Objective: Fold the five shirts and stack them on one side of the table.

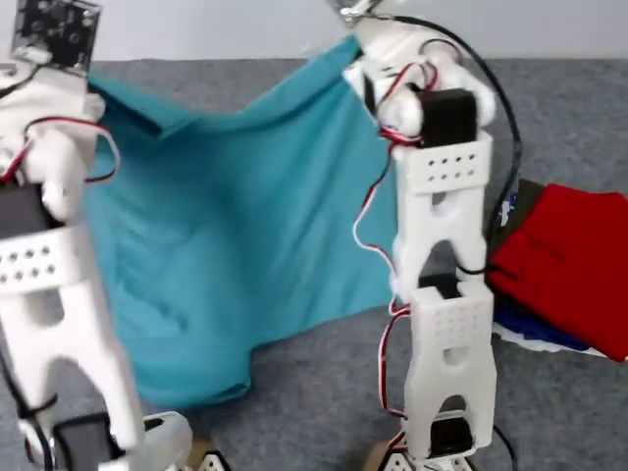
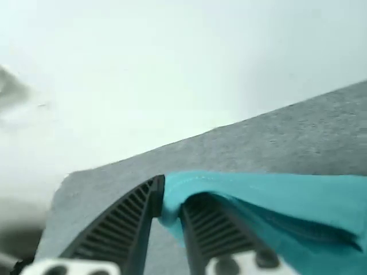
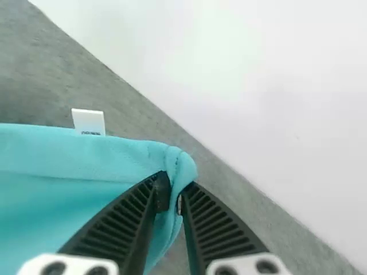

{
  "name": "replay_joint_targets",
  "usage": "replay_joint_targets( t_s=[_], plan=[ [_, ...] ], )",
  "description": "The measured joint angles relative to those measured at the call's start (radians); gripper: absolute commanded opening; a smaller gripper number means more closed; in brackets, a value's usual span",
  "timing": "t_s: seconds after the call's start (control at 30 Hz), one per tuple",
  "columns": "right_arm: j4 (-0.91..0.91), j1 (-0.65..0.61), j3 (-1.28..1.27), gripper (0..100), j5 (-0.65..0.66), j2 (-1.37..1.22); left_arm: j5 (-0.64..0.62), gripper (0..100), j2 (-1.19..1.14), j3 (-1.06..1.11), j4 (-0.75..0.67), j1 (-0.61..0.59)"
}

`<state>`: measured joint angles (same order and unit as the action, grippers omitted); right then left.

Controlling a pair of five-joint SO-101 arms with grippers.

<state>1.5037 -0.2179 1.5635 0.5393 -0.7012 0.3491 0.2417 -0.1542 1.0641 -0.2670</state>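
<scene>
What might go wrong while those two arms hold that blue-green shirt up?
1. The left fingers and right fingers each pinch only a small edge of the teal shirt, so a corner could slip free.
2. Its lower part lies bunched on the table, so the fold may turn out crooked.
3. One arm stands close to the red shirt and might nudge it.

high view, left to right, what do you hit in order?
Left arm → teal shirt → right arm → red shirt
</scene>
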Motion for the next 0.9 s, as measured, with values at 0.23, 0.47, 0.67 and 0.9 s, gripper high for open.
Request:
replay_joint_targets(
  t_s=[0.23, 0.47, 0.67, 0.9],
  plan=[
    [-0.032, 0.003, 0.0, 1.0, 0.0, -0.057, 0.0, 0, -0.269, -0.152, 0.0, 0.06],
    [-0.023, 0.008, 0.0, 1.0, 0.0, -0.155, 0.008, 0, -0.387, -0.339, 0.147, 0.063],
    [0.104, 0.057, 0.0, 1.0, 0.0, -0.158, 0.137, 0, -0.387, -0.396, 0.451, 0.063],
    [0.252, 0.089, 0.0, 1.0, 0.077, -0.158, 0.215, 0, -0.387, -0.399, 0.663, 0.061]
  ],
)
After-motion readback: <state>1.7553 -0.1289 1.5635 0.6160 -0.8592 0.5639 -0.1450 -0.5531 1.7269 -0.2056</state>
